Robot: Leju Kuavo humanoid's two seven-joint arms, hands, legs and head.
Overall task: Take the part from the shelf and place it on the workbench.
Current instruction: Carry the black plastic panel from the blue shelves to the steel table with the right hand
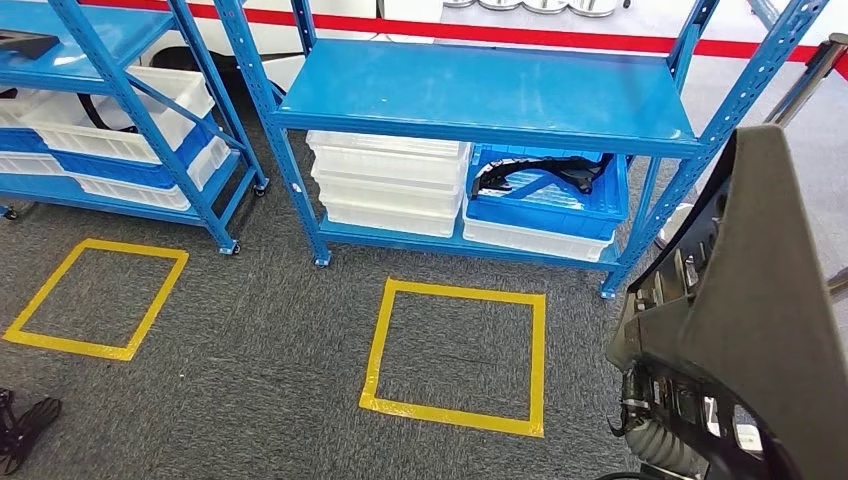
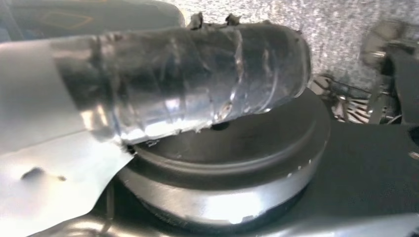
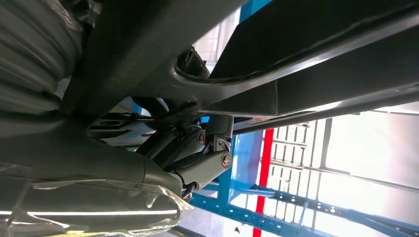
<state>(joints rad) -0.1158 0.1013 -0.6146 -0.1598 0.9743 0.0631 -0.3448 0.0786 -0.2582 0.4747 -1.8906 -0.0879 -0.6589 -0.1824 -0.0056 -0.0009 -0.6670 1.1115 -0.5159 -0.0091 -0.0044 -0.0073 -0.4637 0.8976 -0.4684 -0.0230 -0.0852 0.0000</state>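
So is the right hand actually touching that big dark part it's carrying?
Touching. In the right wrist view the right hand has its dark fingers pressed up against the dark part; the head view shows that part lifted at the robot's right.

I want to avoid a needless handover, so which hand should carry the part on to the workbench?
The right hand: it already holds the large dark part, lifted clear of the blue shelf. The left hand hangs low by the floor.

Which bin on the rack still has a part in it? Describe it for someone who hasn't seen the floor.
Find the blue shelf rack behind the middle yellow floor square. On its bottom shelf, right of the stacked white bins, sits a blue bin, the one there holding a black part.
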